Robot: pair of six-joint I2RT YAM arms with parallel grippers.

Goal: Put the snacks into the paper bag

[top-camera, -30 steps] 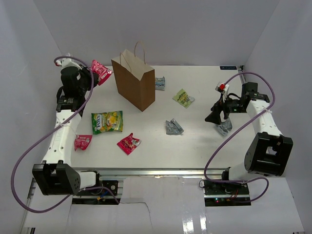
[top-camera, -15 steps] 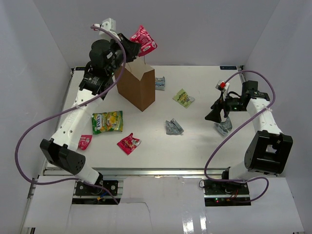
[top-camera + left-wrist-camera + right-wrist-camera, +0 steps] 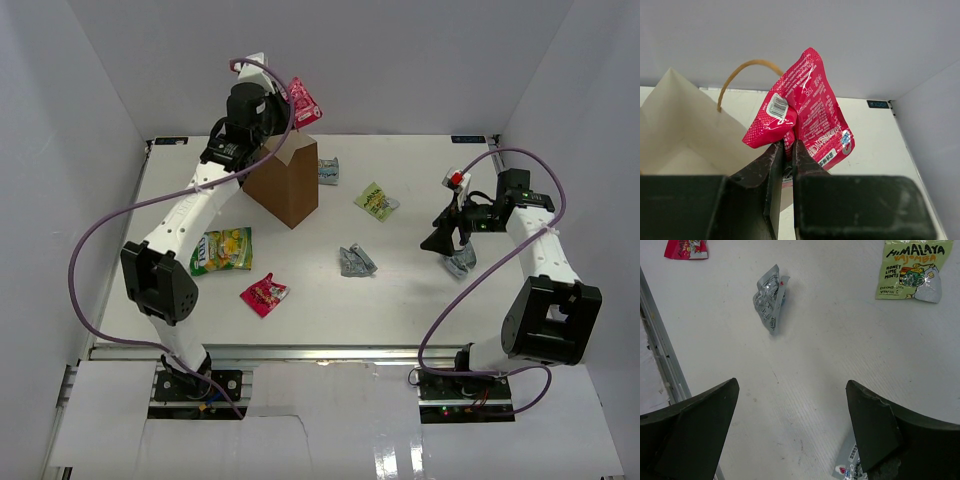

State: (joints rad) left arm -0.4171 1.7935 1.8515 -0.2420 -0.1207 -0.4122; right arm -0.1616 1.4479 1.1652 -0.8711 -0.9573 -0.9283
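My left gripper (image 3: 283, 103) is shut on a red-pink snack packet (image 3: 304, 102), held in the air just above the open top of the brown paper bag (image 3: 288, 188). In the left wrist view the packet (image 3: 809, 111) sticks up from the closed fingers (image 3: 774, 165), with the bag's pale inside (image 3: 675, 135) and a loop handle (image 3: 742, 67) below and to the left. My right gripper (image 3: 446, 240) hovers open over the table at the right, with a grey-blue packet (image 3: 847, 467) beside its right finger.
Loose on the table lie a large yellow-green packet (image 3: 222, 248), a red one (image 3: 265, 293), a grey one (image 3: 356, 260), a small yellow-green one (image 3: 376, 201) and a grey-blue one (image 3: 328, 170) behind the bag. White walls enclose the table.
The left arm swung from the far left up and rightward, carrying the red-pink packet over the bag's mouth. The right arm has stayed in place.
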